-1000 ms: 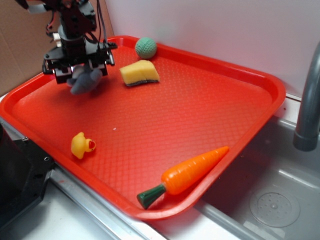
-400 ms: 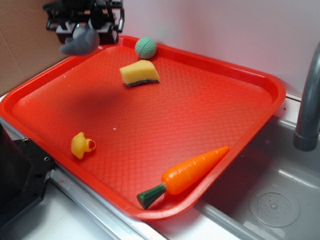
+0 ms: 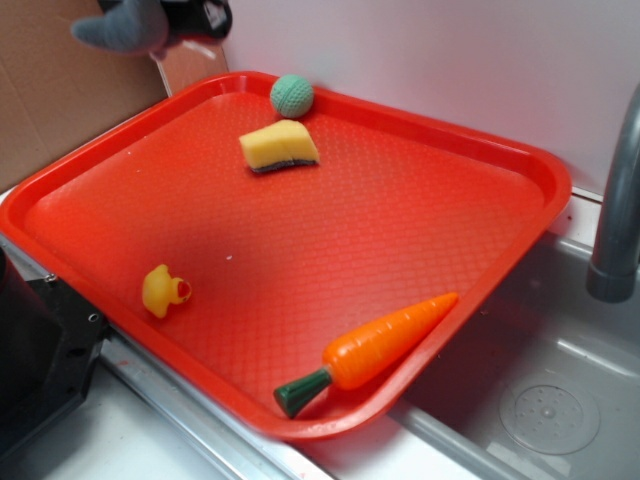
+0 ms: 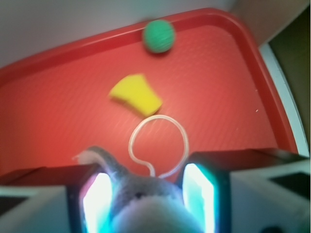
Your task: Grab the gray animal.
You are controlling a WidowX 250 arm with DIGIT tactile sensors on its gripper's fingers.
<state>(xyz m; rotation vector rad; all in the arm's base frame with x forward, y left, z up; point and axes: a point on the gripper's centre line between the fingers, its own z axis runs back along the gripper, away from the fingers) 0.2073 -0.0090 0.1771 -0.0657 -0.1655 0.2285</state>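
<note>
The gray animal (image 3: 125, 27), a fuzzy gray plush, hangs high above the back left corner of the red tray (image 3: 520, 160), near the top left of the exterior view. My gripper (image 3: 165, 18) is shut on it and mostly cut off by the frame's top edge. In the wrist view the gray animal (image 4: 150, 199) fills the gap between my two glowing fingers (image 4: 199, 196), with a pale loop of cord rising from it over the tray below.
On the tray lie a yellow sponge (image 3: 279, 146), a green knitted ball (image 3: 291, 95), a small yellow rubber duck (image 3: 164, 290) and a toy carrot (image 3: 375, 343). A sink basin (image 3: 545, 400) and gray faucet (image 3: 620, 200) are to the right. Brown cardboard stands at the left.
My gripper has risen up and toward the back left with the gray animal in it, lifting the toy off the tray. Nothing else has moved.
</note>
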